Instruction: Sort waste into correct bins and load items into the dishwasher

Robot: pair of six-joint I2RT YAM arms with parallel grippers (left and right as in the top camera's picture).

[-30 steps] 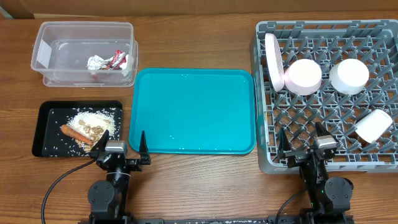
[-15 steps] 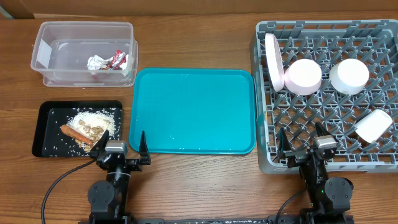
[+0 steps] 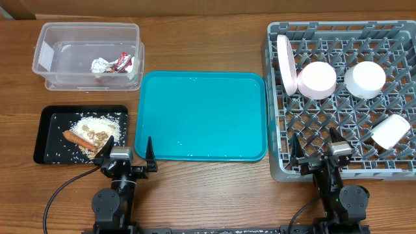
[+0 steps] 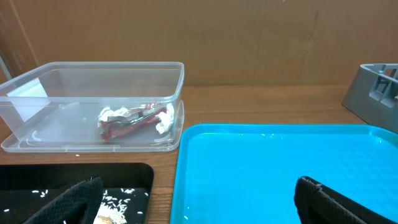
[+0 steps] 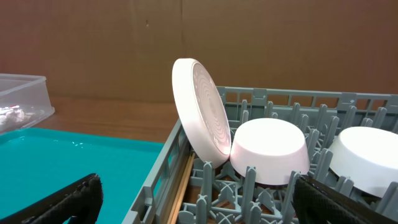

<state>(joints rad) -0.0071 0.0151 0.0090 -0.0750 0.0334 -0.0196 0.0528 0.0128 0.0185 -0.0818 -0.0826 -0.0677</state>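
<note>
While both arms sit at the near edge of the tabletop (image 3: 201,195), the left jaws and right jaws are spread wide, holding nothing; plate (image 3: 286,63) on its rim, two bowls (image 3: 316,79) and cup (image 3: 390,130) are in the grey rack (image 3: 390,32) along the right edge; red wrapper (image 3: 122,62) lies in the clear tub (image 3: 52,39), far-left corner; rice (image 3: 97,123) and carrot (image 3: 78,138) fill the black tray (image 3: 49,117) by the left edge.
</note>
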